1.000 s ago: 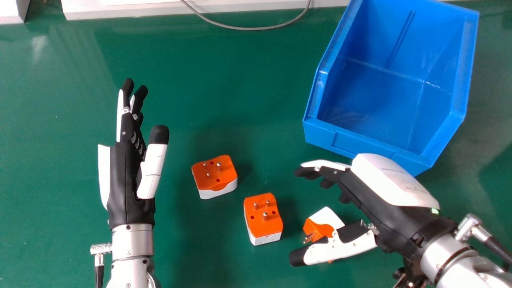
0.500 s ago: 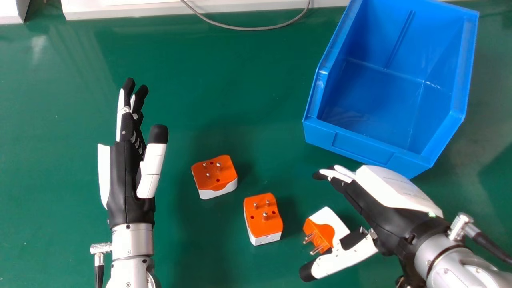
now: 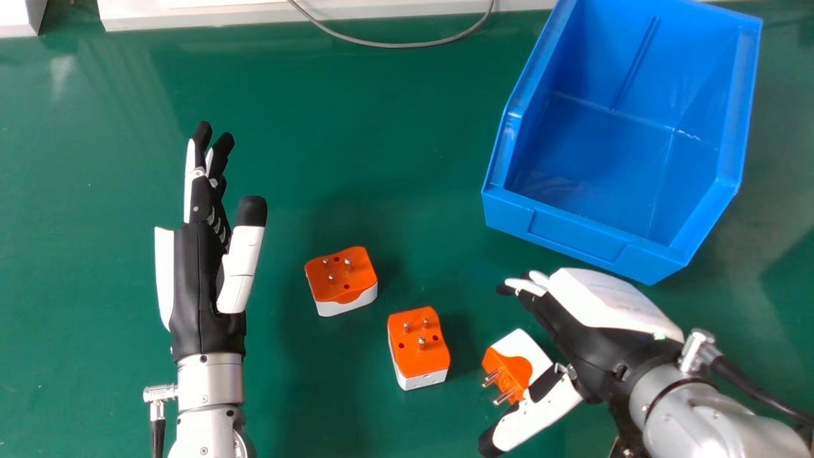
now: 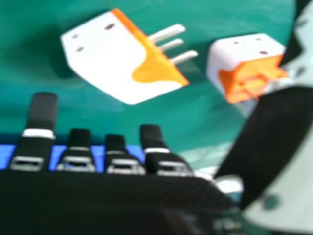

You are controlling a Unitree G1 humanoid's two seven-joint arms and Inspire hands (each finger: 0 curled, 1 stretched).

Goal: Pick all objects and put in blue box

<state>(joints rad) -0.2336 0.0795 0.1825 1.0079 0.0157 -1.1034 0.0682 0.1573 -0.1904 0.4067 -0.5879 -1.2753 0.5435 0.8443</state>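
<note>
- R. robot hand (image 3: 588,337) has moved slightly twd. the robot since the earlier frame.
- It is wide open now, w/ thumb apart from fingers, & has hold of nothing.
- R. adapter (image 3: 524,353) lies tilted on the table (image 3: 381,127), near this thumb; if touching, cannot tell.
- Mid. adapter (image 3: 416,346) & L. adapter (image 3: 342,280) are betw. both hands, pins up.
- Blue box (image 3: 575,232) stands beyond R. robot hand.
- L. robot hand (image 3: 197,280) is open too, at left.

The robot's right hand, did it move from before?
Yes, the right hand moved back toward the robot a bit, away from the blue box.
</note>
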